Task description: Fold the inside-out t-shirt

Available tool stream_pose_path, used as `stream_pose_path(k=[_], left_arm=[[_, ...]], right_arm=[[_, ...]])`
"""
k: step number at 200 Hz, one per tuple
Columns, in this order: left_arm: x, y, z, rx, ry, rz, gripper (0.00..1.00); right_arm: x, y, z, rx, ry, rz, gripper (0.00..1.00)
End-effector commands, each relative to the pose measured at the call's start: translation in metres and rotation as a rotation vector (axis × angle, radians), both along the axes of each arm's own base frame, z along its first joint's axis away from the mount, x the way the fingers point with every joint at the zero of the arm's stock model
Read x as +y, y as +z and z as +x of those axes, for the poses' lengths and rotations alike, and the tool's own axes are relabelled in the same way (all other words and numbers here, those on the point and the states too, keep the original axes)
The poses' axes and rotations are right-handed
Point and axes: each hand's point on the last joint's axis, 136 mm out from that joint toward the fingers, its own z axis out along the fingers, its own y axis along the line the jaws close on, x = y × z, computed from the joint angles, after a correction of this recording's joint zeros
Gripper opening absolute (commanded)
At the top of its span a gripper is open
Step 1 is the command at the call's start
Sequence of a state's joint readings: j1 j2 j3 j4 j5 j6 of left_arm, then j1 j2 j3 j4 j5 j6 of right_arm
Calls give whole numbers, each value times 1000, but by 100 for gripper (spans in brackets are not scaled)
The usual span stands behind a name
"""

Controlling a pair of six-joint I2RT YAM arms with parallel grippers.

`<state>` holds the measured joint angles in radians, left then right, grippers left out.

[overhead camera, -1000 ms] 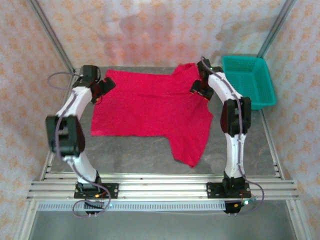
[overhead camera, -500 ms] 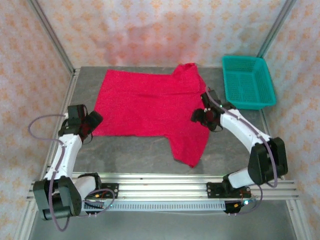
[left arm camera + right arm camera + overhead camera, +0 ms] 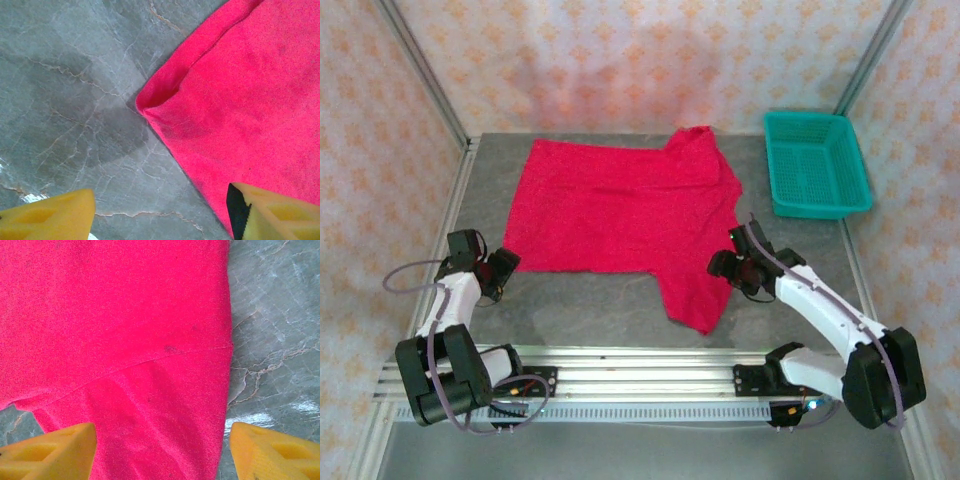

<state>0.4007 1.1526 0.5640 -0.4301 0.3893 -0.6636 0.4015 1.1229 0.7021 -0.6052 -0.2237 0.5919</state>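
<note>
The red t-shirt (image 3: 620,210) lies spread flat on the grey table (image 3: 580,310), with one sleeve pointing toward the near edge (image 3: 698,300) and the other at the far right. My left gripper (image 3: 502,268) hovers low by the shirt's near left corner (image 3: 150,102). It is open (image 3: 160,220); one yellow finger (image 3: 50,215) is over bare table and the other over the fabric edge. My right gripper (image 3: 728,265) is open (image 3: 162,455) above the near sleeve (image 3: 150,405), and its fingers (image 3: 272,452) straddle the sleeve's right hem. Neither gripper holds anything.
A teal plastic basket (image 3: 817,160) stands at the far right of the table, beside the shirt. Patterned walls and metal posts close in the back and sides. An aluminium rail (image 3: 640,370) carries both arm bases at the near edge.
Both arms have drawn back from the shirt's far corners toward the near edge. They now sit low by its near left corner and near sleeve. The left jaws have narrowed somewhat.
</note>
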Motion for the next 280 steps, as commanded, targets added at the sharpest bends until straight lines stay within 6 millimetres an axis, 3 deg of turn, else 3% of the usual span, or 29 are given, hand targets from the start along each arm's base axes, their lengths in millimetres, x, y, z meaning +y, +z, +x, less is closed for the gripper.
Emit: stream_pose_path(k=[1, 25, 54, 92, 131, 172, 210, 219, 234, 280], left_arm=[[11, 8, 3, -24, 20, 25, 69], [17, 3, -1, -54, 80, 2, 66], [18, 1, 11, -94, 98, -37, 55], [26, 0, 28, -112, 110, -47, 41], [33, -9, 36, -103, 135, -42, 36], [43, -25, 44, -78, 151, -30, 31], [42, -37, 50, -56, 133, -48, 12], [43, -35, 50, -57, 133, -46, 0], [45, -27, 49, -62, 133, -25, 0], [54, 10, 38, -77, 146, 68, 0]], right_arm=[[9, -1, 3, -4, 0, 38, 71], [11, -6, -5, 23, 17, 31, 70], [13, -13, -15, 69, 44, 5, 70], [24, -14, -12, 66, 59, 39, 69], [34, -14, -16, 102, 114, 12, 68], [34, -16, -46, 191, 181, -82, 64], [33, -32, -82, 264, 201, -102, 52], [33, -37, -88, 279, 196, -102, 51], [35, -38, -97, 287, 203, -86, 46], [43, -52, -115, 317, 218, -40, 50]])
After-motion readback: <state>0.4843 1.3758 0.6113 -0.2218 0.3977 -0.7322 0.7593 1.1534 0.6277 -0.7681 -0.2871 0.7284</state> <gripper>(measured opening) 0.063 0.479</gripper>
